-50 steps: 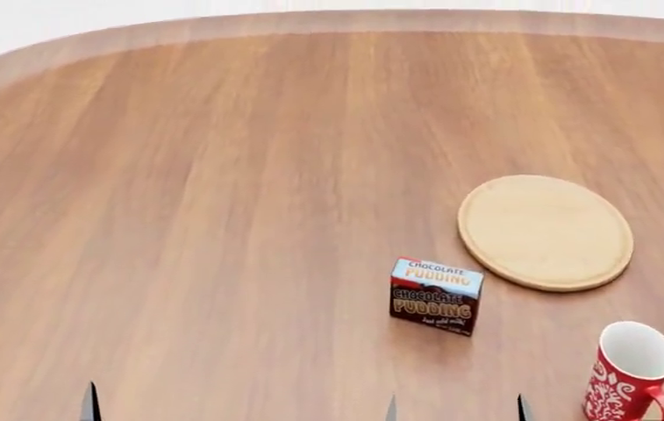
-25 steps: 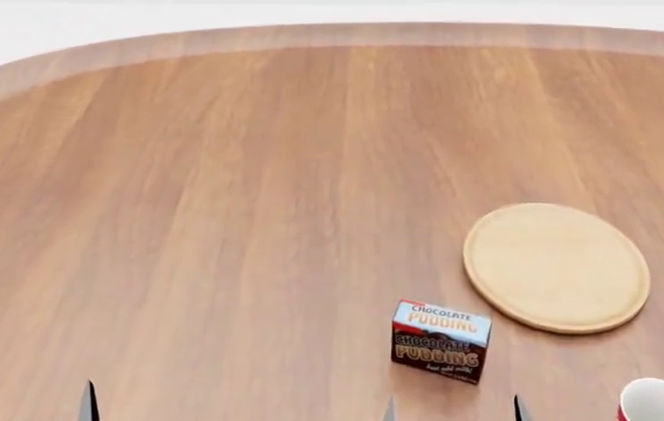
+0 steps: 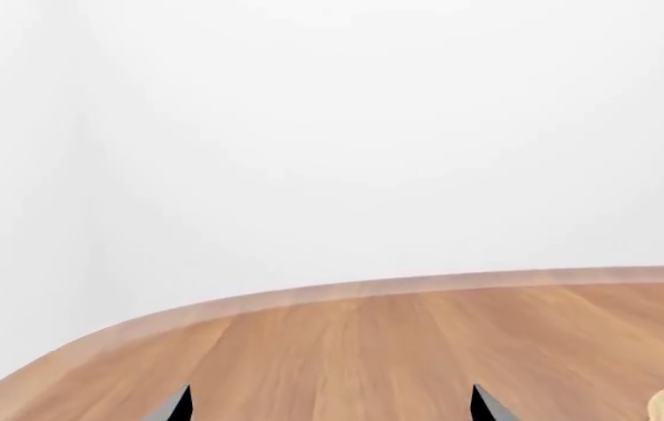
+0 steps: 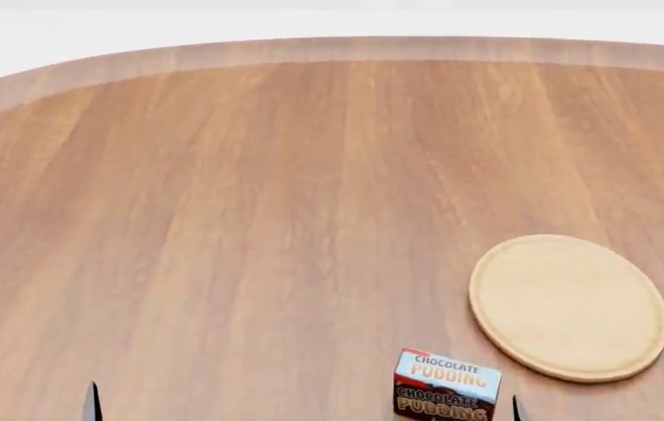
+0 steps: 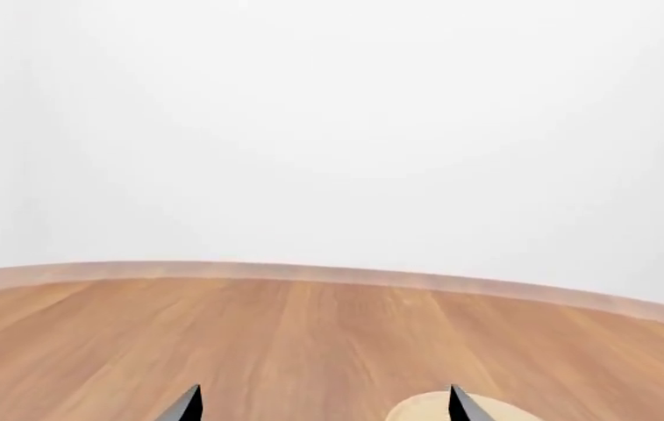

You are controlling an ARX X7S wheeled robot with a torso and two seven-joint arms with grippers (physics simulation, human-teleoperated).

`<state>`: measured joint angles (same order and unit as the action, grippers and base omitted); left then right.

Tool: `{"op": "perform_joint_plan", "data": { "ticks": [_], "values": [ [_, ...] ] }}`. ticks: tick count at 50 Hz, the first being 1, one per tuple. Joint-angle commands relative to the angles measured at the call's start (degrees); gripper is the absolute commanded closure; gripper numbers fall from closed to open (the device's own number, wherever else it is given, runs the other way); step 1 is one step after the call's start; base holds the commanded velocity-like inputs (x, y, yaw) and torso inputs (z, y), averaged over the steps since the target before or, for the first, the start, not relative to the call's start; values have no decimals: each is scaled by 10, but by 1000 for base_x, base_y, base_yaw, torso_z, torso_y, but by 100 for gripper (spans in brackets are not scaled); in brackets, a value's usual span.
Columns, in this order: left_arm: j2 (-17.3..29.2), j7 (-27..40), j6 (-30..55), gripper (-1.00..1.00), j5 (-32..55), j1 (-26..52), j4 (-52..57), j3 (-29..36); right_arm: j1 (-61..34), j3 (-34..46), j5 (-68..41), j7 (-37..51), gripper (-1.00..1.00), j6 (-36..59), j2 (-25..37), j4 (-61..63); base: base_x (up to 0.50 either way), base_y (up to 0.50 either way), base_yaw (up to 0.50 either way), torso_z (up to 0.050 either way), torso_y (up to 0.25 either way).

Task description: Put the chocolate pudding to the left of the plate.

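Both pairs of jaws stand open and empty: in the left wrist view the left gripper (image 3: 329, 405) shows only two dark tips set wide apart at the bottom edge, with bare table (image 3: 402, 351) between them, and the right gripper (image 5: 324, 405) shows the same spread in the right wrist view, gripping nothing. What has changed over the last second is the head view itself. The chocolate pudding (image 4: 446, 386) has slid from the lower middle of the frame to the very bottom edge, so that its lower part is now cut off, and the plate (image 4: 569, 307) has dropped from mid-right to lower right. The red mug that stood in the lower-right corner is no longer in the frame, and more of the table's far edge shows at the top. Box and plate keep the same relation to each other, so this reads as the camera tilting or the robot shifting, not as anything being pushed. The pudding stands upright, near the plate's lower-left rim but not touching it, already somewhat to its left. The task is hardly begun: nothing is grasped, and the right gripper, whose tip shows just beside the box in the head view, looks best placed to reach for it.
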<state>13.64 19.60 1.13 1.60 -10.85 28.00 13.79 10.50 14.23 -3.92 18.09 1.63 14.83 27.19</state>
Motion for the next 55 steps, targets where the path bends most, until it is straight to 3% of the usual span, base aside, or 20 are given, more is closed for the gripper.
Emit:
{"op": "perform_joint_plan", "data": {
  "ticks": [1,55],
  "values": [
    [3,3,-2,-100,2,1,-2,2,-2,5,-1,5,-100,1,5,0,219,0,0,0,0],
    [23,28,3,-100,15,5,5,18,-7,23,-4,24,-100,0,22,-3,218,0,0,0,0]
  ]
}}
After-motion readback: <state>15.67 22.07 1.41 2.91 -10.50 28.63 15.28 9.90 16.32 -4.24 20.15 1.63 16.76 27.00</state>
